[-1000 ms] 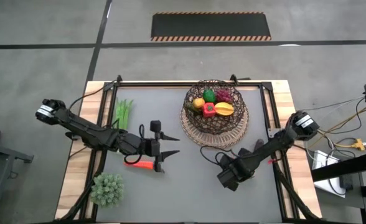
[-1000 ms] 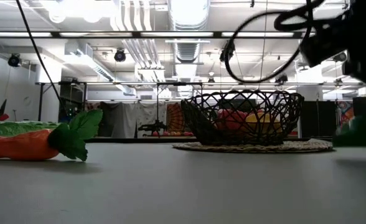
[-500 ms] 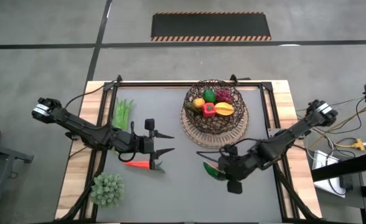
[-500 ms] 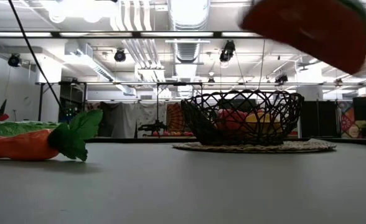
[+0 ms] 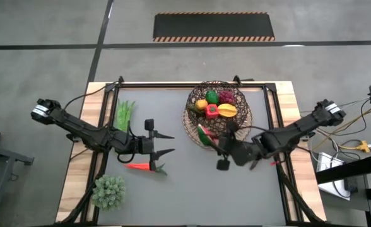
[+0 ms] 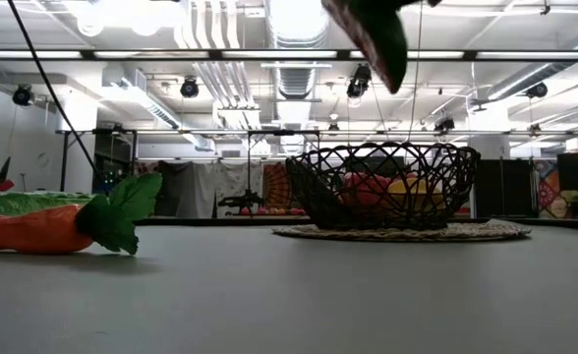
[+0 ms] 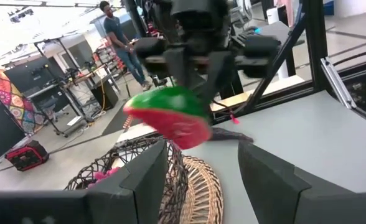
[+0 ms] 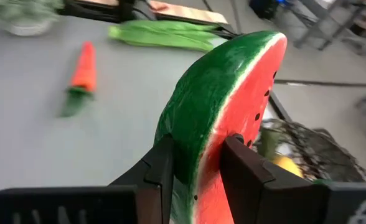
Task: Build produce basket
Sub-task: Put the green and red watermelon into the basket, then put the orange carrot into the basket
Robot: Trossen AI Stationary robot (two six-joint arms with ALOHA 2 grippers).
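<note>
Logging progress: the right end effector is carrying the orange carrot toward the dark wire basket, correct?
Not the carrot. The right end effector grips the red-and-green watermelon slice, as its wrist view shows; the orange carrot lies on the table away from the dark wire basket.

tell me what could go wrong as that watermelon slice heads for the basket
The right gripper pinches the watermelon slice only near its lower edge, so most of it sticks out past the fingers and might twist loose and drop short of the basket.

The basket already holds several pieces, and its open-weave rim could catch the slice on the way in.

The left gripper hangs open over the carrot, near the right arm's side, so the arms could crowd each other.
</note>
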